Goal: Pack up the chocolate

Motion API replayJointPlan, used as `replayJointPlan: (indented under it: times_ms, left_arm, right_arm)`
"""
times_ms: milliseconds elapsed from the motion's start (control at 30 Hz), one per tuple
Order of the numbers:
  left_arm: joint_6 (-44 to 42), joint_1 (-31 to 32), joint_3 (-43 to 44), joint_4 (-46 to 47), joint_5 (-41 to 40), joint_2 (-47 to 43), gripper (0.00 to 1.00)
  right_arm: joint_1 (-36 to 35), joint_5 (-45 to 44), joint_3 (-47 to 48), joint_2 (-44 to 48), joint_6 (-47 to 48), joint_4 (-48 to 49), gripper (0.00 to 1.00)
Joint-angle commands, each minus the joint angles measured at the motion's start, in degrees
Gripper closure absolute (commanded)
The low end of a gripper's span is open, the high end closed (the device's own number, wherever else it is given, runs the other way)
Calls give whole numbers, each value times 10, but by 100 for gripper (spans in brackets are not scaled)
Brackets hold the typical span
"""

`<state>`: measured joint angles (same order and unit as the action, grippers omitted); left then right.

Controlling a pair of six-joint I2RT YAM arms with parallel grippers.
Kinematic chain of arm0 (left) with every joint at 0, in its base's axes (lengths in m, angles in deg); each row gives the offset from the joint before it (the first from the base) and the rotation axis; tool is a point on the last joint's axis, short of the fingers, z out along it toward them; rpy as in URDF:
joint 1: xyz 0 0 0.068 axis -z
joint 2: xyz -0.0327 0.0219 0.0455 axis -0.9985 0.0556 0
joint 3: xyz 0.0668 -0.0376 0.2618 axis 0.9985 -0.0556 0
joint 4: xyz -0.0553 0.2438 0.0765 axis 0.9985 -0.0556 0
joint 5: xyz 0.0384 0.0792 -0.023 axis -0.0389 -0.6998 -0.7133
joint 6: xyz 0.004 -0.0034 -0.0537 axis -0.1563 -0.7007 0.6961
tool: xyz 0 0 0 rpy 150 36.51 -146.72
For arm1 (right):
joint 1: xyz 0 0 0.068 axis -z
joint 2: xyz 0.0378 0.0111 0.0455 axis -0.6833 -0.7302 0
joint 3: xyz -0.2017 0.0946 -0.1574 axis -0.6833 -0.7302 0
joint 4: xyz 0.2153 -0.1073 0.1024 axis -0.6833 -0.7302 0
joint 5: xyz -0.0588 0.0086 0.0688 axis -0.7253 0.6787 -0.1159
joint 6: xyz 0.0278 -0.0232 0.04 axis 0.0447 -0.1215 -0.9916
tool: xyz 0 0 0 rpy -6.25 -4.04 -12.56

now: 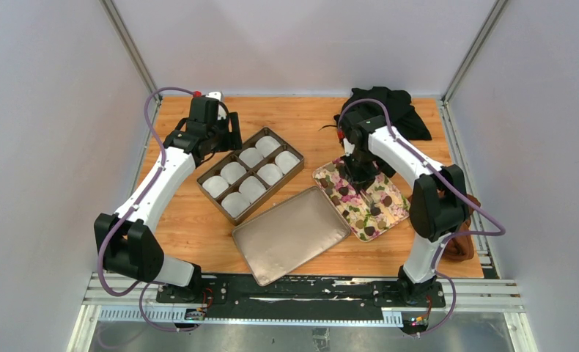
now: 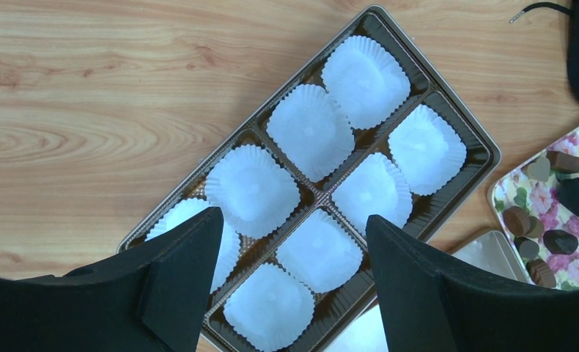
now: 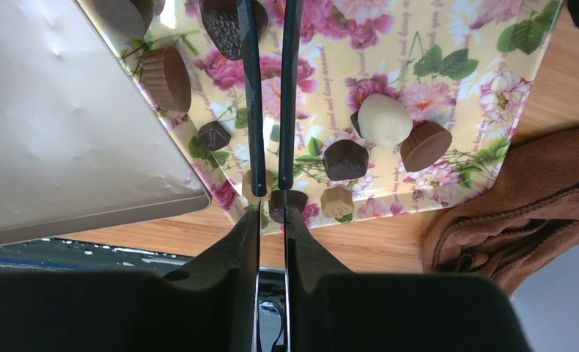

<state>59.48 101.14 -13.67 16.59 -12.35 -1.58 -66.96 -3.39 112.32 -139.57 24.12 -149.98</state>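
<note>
- Right gripper (image 3: 270, 9): its thin fingers are nearly together with just a slit between them, running up the middle of the wrist view. The tips sit at the top edge, right beside a dark piece (image 3: 228, 26). Honestly can't tell if it's pinching that piece or only closing in on it.
- Left gripper (image 2: 292, 218): spread wide with nothing in it, hanging by the upper-left side of the box (image 2: 484, 150).
- The chocolate (image 3: 344, 159) is all on the flowery tray (image 3: 455, 29), as far as I can see. It's scattered loose, mostly dark or brown pieces plus a pale one or two. In the top view the tray sits right of centre.
- The box has eight white paper cups (image 2: 310, 130), and every one I can see looks empty (one is half hidden behind a finger). So my read is that packing has barely started. Nothing is in the box yet, and all the pieces have to go over one by one.
- The gold lid (image 1: 290, 235) lies flat at lower centre, between box and tray, so closing up is probably the last job.
- Wooden table (image 1: 191, 227). A black cloth (image 1: 389, 106) is bunched at the upper right and a brown cloth (image 3: 521, 191) is off the tray's right side.
- Plain pale walls (image 1: 52, 110) box the whole thing in.
</note>
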Motion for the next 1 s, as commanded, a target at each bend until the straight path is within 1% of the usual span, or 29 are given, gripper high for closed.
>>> replayJointPlan:
  times_ms: [0, 167, 267, 367, 567, 767, 833, 967]
  left_arm:
    - [-4, -3, 7, 0, -14, -6, 23]
    - [-11, -9, 11, -12, -28, -6, 23]
    - [-4, -26, 18, -29, -17, -3, 23]
    - [27, -44, 15, -44, -14, -2, 23]
    - [58, -75, -9, -62, -6, -4, 23]
    - [48, -102, -4, -81, 7, -7, 23]
    - [44, -104, 0, -89, 9, -8, 23]
    - [41, -106, 3, -92, 10, -11, 23]
  right_arm:
    - [-7, 15, 22, 33, -5, -50, 90]
    - [-16, 21, 58, 50, -11, -81, 91]
    - [-34, 20, 110, 44, -15, -100, 91]
    - [-61, 20, 179, 21, -25, -109, 91]
    - [-111, 40, 340, -74, -37, -89, 90]
    - [-150, 46, 495, -206, -33, -59, 90]
    - [-160, 53, 519, -231, -40, -35, 90]
    - [-169, 62, 537, -262, -41, -6, 89]
